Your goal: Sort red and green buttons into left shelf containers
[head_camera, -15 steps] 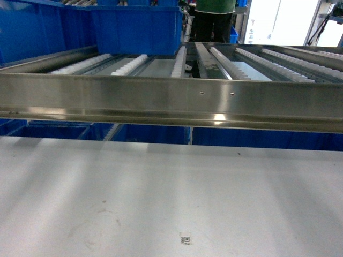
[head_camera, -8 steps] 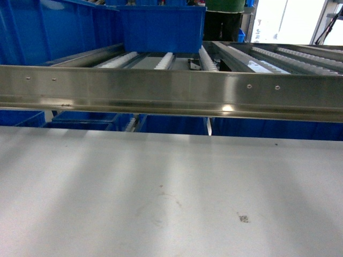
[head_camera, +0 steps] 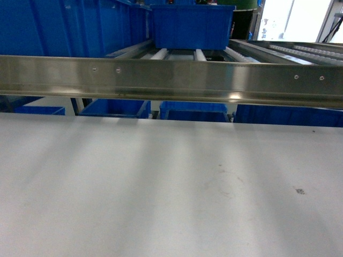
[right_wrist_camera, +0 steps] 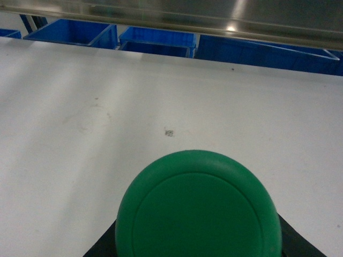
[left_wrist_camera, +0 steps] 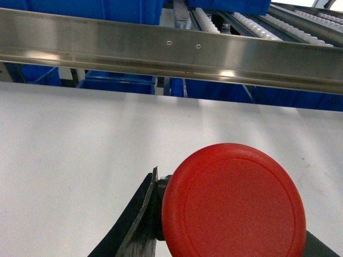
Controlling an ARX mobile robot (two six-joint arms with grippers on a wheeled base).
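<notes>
While each end effector grips a button, red button left, green button right, white table open to shelf beam.

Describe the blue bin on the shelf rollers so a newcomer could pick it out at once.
Start at the long steel beam spanning the head view above the white table. Behind it, white roller tracks run back to a blue bin just right of the big blue wall. Unlike the bins glimpsed under the beam, it sits on top of the rollers.

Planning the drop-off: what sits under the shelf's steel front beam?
Under the stainless-steel beam, open blue plastic bins stand in a row behind the white table. Their insides are hidden.
</notes>
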